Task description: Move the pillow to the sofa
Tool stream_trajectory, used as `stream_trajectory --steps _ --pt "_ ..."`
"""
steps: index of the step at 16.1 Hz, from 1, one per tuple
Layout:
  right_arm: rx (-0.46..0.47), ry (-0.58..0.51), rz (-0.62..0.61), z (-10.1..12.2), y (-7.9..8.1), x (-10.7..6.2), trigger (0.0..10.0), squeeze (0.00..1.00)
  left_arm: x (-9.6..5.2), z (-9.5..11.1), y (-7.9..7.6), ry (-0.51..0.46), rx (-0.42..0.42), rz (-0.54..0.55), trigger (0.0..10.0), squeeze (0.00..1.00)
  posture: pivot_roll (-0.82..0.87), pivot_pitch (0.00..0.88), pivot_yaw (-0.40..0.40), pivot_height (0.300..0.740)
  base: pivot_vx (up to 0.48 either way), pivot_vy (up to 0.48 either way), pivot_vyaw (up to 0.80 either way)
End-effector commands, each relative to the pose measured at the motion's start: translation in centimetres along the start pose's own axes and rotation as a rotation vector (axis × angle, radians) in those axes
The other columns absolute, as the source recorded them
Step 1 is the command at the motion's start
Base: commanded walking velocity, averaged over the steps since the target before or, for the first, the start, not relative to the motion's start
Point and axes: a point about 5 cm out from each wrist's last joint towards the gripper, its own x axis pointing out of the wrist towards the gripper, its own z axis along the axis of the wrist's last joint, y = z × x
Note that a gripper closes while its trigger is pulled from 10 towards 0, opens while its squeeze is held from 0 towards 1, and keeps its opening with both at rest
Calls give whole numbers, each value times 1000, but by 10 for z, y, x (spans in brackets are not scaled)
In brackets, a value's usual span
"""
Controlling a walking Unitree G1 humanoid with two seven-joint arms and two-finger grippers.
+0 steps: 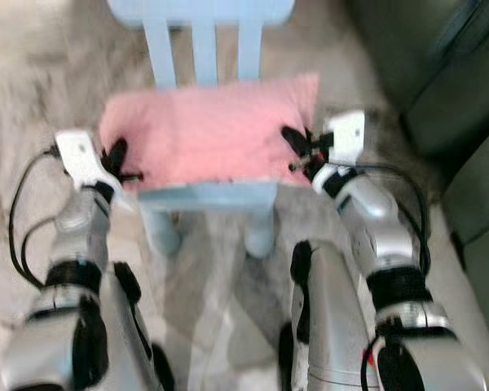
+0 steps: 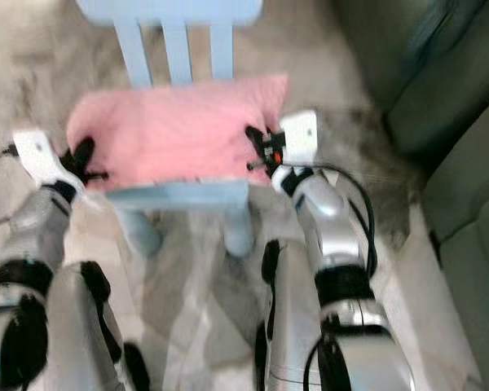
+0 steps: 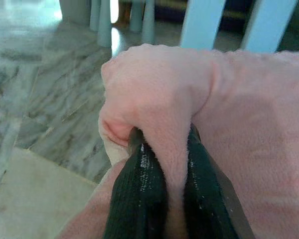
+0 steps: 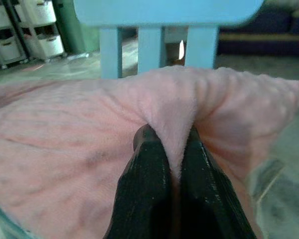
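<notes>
Held up off seat of pale blue chair [image 1: 204, 195]: pink pillow [image 1: 212, 134], plush, rectangular, long axis running side to side across the robot's front, one short end toward each arm. Hiding nearly the whole seat; far edge near the chair's back slats.

Left gripper [image 1: 118, 160]: at pillow's left short end, near the front corner. Closed hard on a pinched fold of pink fabric; in left wrist view, fingers [image 3: 139, 194] nearly together with a ridge of plush squeezed up between them. Holding pillow only.

Right gripper [image 1: 301, 151]: at pillow's right short end. Likewise clamped on a raised fold; in right wrist view, fingers [image 4: 149, 184] almost touching, fabric bunched between and above them. Holding pillow only.

Governing relation: pillow spanning between the two grippers, each equally near its own end, so neither arm favoured; load shared along the long axis. Already lifted, by the look of it: underside appears clear of seat, though head views are blurred.

Sofa [image 1: 440, 90]: dark grey-green upholstery, to the robot's right and slightly ahead, well apart from chair. Judged direction of carry: rightward.

Floor [image 1: 33, 73]: pale marbled stone, surrounding chair legs.

Risk, judged: grip on surface folds only, so plush could slip free if ends rise unevenly.
</notes>
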Motion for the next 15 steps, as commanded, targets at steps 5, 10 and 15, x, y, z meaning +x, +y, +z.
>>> stream_trajectory --steps 5,10,15 --pt "-32 10 -110 -10 -2 -28 0 0 -21 -2 -11 -22 -48 -25 0 0 -89 0 10 366 0 0 0" --pt "-58 69 -193 -23 -18 -64 0 0 -65 -43 -42 107 -115 -80 0 0 -92 0 22 366 0 0 0" --pt "-58 127 -298 -34 -28 -103 0 0 -91 -55 -44 165 -30 -154 0 0 -100 0 37 366 0 0 0"
